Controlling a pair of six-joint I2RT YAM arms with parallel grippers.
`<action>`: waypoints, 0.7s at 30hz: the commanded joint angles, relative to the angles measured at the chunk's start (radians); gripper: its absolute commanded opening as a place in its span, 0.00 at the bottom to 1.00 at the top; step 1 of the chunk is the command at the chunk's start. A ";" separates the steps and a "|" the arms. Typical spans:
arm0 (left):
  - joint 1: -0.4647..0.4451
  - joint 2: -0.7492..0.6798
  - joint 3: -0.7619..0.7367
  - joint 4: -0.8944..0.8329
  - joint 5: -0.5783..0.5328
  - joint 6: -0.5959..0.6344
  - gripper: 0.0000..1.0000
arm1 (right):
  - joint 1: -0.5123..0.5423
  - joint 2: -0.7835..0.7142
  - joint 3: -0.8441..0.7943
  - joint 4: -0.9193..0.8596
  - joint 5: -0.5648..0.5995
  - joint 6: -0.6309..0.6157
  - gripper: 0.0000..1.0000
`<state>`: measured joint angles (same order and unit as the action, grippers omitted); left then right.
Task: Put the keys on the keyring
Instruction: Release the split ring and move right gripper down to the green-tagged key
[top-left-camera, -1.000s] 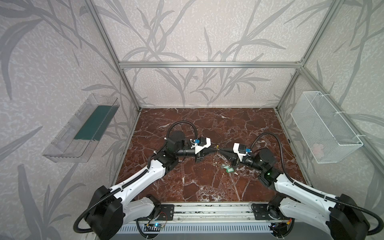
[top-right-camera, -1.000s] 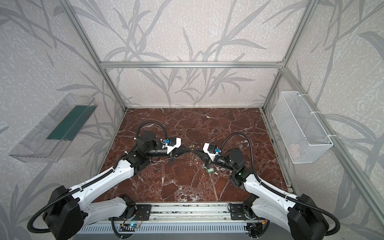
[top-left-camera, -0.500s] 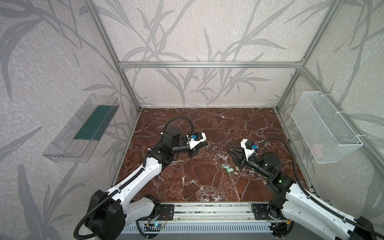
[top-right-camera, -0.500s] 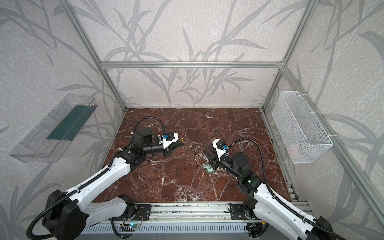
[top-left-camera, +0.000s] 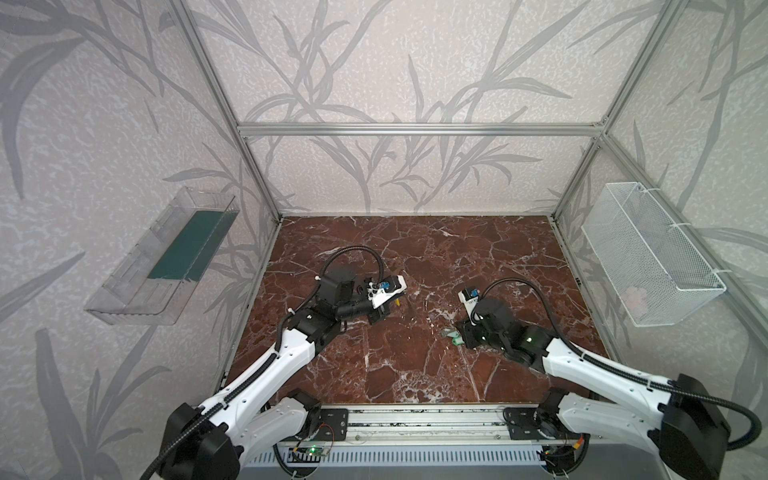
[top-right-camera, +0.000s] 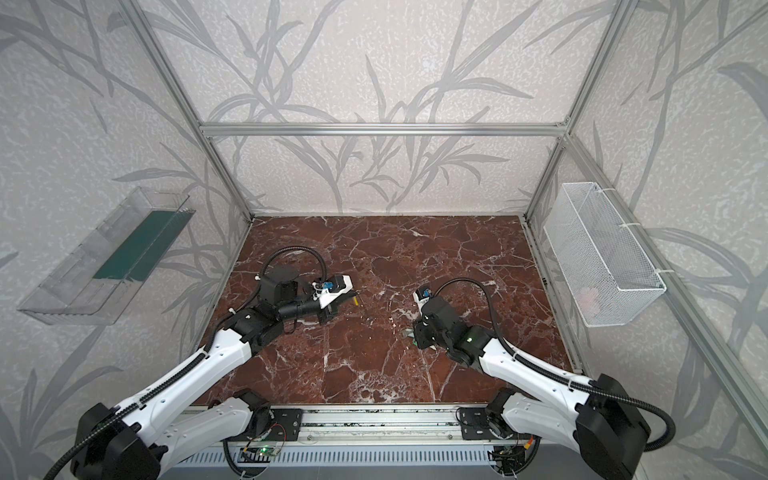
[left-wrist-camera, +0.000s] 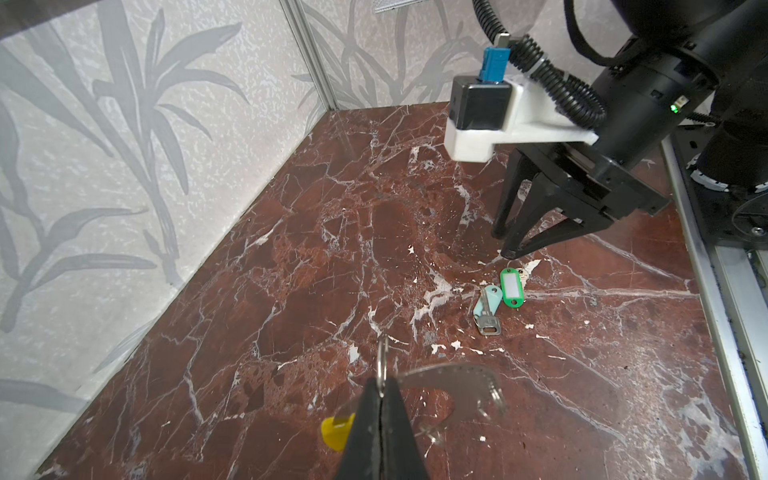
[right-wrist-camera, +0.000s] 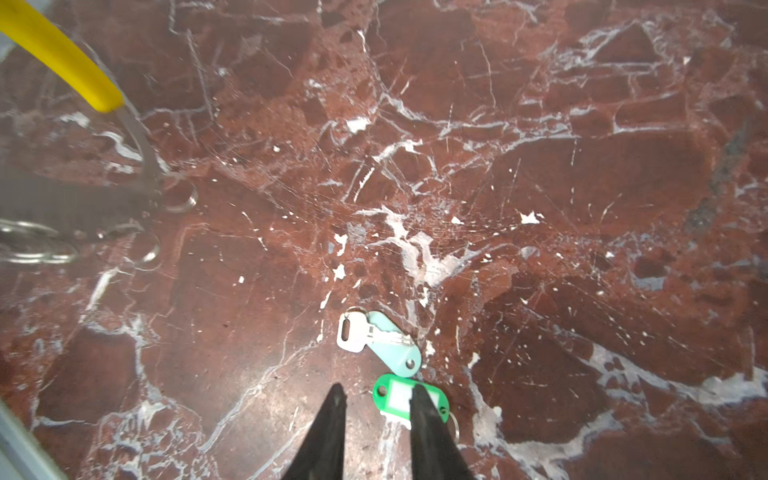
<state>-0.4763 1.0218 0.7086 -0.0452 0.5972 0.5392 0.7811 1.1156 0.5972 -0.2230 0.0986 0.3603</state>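
Observation:
Two keys lie side by side on the red marble floor: one with a pale teal tag (right-wrist-camera: 392, 347) (left-wrist-camera: 486, 301) and a silver blade, one with a bright green tag (right-wrist-camera: 395, 392) (left-wrist-camera: 512, 286). In both top views they show as a small speck (top-left-camera: 453, 334) (top-right-camera: 411, 333). My right gripper (right-wrist-camera: 378, 392) (left-wrist-camera: 503, 245) hangs open just above them, one finger over the green tag, holding nothing. My left gripper (left-wrist-camera: 381, 388) (top-left-camera: 380, 313) is shut on the keyring (left-wrist-camera: 453, 374), a thin grey hoop with a yellow segment (left-wrist-camera: 334, 432) (right-wrist-camera: 54, 58), held above the floor left of the keys.
A clear plastic bin (top-left-camera: 166, 257) hangs on the left wall and a white wire basket (top-left-camera: 648, 257) on the right wall. An aluminium rail (top-left-camera: 415, 424) runs along the front edge. Frame posts stand at the back corners.
The two grippers met mid-table a second ago and have drawn apart. The left went back left with the keyring; the right dropped down over the keys.

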 joint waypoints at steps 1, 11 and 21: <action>0.004 -0.028 -0.020 0.007 -0.016 0.014 0.00 | 0.012 0.072 0.063 -0.112 0.063 0.034 0.28; 0.004 0.001 -0.034 0.053 0.040 -0.006 0.00 | 0.010 0.133 0.029 -0.195 0.131 0.264 0.27; 0.004 0.047 -0.023 0.091 0.086 -0.017 0.00 | 0.003 0.094 -0.094 -0.073 0.133 0.355 0.21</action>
<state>-0.4763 1.0634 0.6830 0.0078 0.6483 0.5228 0.7868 1.2228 0.5171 -0.3420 0.2169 0.6746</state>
